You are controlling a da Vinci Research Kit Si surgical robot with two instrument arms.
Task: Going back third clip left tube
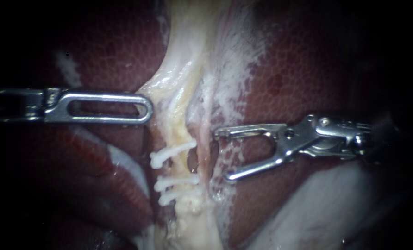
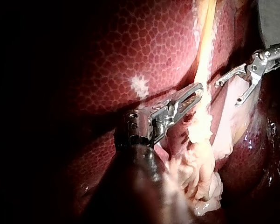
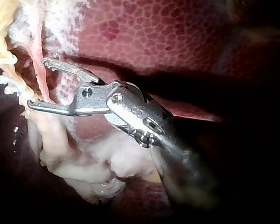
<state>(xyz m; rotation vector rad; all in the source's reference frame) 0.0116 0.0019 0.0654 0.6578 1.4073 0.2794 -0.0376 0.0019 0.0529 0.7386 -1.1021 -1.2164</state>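
The right instrument (image 1: 221,156), a slim silver shaft, has its two jaws spread wide with nothing between them. The gap is bare in the endoscope view. Just ahead of those tips runs a thin pink strand (image 1: 207,139), and just beyond that is the cream-coloured left tube (image 1: 181,132). Three white plastic clips (image 1: 174,178) sit across the tube, one above the other, and all look seated. I can't tell which of them is the third.

Opposite, the left instrument (image 1: 147,109) has its slotted silver jaws lying together. As far as I can judge, their tip nips the edge of the pale sheet of tissue (image 1: 169,78), which tents towards it. The dark red mottled liver (image 1: 308,69) lies behind both.

The step in hand is the retreat, and it looks barely begun, with the right tips close to the strand. The best way is to draw straight back along the shaft and leave the jaws wide until both tips are clear of the strand. That way neither hooked tip drags it or nudges a clip. The left instrument should hold even tension with no tugging.

No tray, cup or dish is on show, so there are no contents to report.
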